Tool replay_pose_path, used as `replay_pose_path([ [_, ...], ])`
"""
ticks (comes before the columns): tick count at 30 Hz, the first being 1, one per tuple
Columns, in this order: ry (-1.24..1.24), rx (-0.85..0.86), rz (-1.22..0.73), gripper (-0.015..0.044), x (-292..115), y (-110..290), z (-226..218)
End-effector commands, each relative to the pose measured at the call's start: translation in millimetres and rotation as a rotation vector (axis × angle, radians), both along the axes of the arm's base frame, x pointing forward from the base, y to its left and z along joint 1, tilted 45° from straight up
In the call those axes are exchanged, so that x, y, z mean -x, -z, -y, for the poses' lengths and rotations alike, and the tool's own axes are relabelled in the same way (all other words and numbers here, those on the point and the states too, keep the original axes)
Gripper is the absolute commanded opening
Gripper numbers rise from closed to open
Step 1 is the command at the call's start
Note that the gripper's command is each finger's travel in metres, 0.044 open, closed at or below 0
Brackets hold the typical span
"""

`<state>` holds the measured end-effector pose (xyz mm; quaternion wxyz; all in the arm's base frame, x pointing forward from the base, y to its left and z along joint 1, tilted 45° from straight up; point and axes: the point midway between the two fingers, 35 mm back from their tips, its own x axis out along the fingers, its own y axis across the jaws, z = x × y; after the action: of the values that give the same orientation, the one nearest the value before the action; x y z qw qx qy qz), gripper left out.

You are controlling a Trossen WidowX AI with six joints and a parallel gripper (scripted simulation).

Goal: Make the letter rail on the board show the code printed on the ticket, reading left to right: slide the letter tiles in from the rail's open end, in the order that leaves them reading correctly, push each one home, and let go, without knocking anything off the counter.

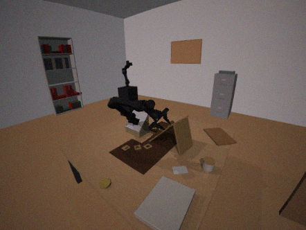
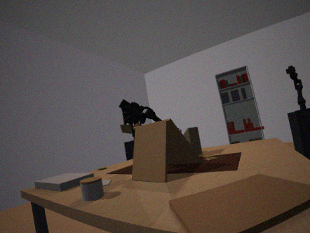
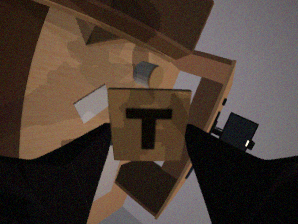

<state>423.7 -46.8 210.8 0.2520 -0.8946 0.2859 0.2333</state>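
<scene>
My gripper is shut on a tan letter tile marked T. It holds the tile in the air by the left end of the slanted tan board. Three more tan tiles lie on the dark brown mat in front of the board. The white ticket lies flat on the counter to the right of the mat. Its print is too small to read. The rail on the board's face is not clear in any view.
A grey cup stands right of the ticket. A flat grey box lies at the front edge. A yellow disc and a dark wedge sit front left. A brown pad lies back right.
</scene>
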Motion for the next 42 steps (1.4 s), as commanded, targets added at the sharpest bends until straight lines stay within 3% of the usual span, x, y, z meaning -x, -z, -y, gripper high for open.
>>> replay_pose_path([
  [1,-0.078,-0.065,0.099,0.0000,-10.5,-22.5,-35.8],
  [13,-0.043,-0.191,0.141,0.0000,-21.8,-8.6,-83.1],
  [42,0.500,-0.645,0.213,0.0000,-31.0,107.2,-168.5],
])
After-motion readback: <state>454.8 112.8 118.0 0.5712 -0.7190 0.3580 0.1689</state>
